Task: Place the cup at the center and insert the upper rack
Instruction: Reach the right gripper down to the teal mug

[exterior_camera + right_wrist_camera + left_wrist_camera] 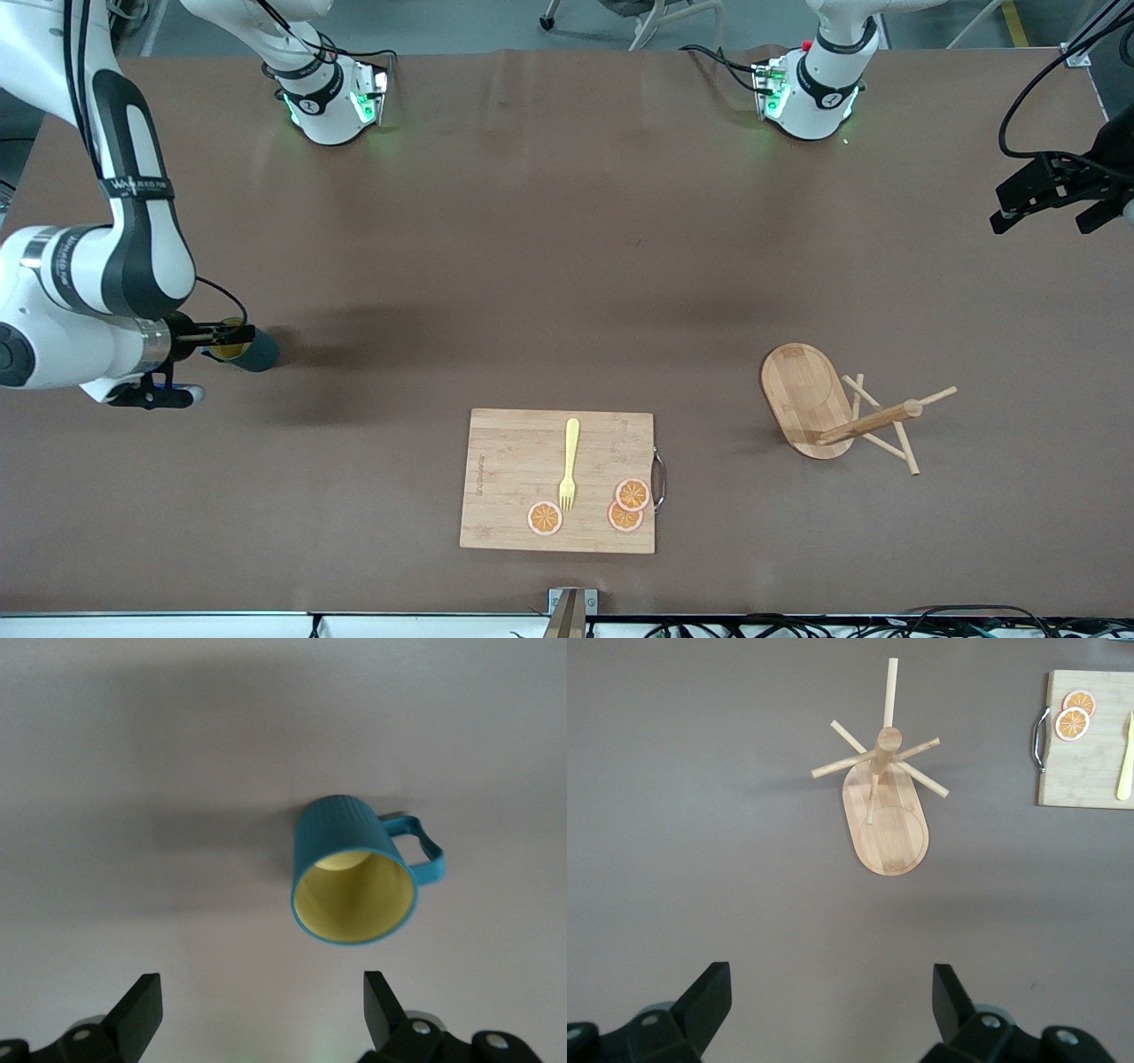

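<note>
Cup [354, 881], teal outside and pale yellow inside, stands on the brown table [567, 266] toward the right arm's end, about as far from the front camera as the upper rack and well apart from it; in the front view it is partly hidden by the right arm's wrist. Nearest the front camera lies a rectangular bamboo cutting board [514, 461] with a metal handle on the edge facing the left arm's end; on it rest a yellow fork [569, 465] and three orange slices [545, 518], one beside the fork's tines and two overlapping close to the handle. Farther from the camera, toward the left arm's end, stands the upper rack [802, 394], a bamboo mug tree with an oval flat base, a round post and thin crossed pegs; the left wrist view shows it upright. Right gripper [257, 1010] hovers well above the table and the cup, fingers spread wide with nothing between them, and the cup's handle points away from the gap. Left gripper [833, 1001] hangs in the air over the table's end by the left arm, well apart from the rack, its fingers likewise spread wide and holding nothing. Both arm bases stand along the table's farthest edge.
</note>
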`<action>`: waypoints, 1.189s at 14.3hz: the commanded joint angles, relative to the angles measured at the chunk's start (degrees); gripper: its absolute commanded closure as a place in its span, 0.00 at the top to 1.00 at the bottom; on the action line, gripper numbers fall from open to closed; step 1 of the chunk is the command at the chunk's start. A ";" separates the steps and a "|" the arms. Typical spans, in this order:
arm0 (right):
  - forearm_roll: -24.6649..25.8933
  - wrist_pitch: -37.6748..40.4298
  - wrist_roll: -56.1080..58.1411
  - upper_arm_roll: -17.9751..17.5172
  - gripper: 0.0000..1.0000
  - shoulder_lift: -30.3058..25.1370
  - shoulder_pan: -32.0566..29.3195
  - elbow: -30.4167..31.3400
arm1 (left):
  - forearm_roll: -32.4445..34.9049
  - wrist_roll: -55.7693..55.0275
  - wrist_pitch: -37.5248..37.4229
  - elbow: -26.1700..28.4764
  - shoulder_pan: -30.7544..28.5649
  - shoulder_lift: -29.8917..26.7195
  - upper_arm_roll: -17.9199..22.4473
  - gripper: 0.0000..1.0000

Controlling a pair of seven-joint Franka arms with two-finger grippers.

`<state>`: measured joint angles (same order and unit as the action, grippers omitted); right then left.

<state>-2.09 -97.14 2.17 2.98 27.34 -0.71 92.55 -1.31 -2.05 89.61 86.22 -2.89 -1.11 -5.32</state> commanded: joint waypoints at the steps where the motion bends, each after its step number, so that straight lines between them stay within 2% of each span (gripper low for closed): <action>1: -1.42 -1.99 1.08 0.10 1.00 1.48 -0.26 0.00 | -0.72 0.03 -0.49 -0.53 -0.01 -0.21 0.04 1.00; 10: -1.42 -6.56 1.51 0.01 1.00 3.42 -0.26 2.55 | -0.72 0.03 -0.49 -0.53 -0.01 -0.21 0.04 1.00; 17: -1.42 -6.66 2.40 0.10 1.00 5.44 -0.61 2.64 | -0.72 0.03 -0.49 -0.44 -0.10 -0.21 0.04 1.00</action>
<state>-2.25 -103.22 3.32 3.15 32.70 -0.85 94.43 -1.31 -2.05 89.61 86.22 -2.91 -1.11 -5.32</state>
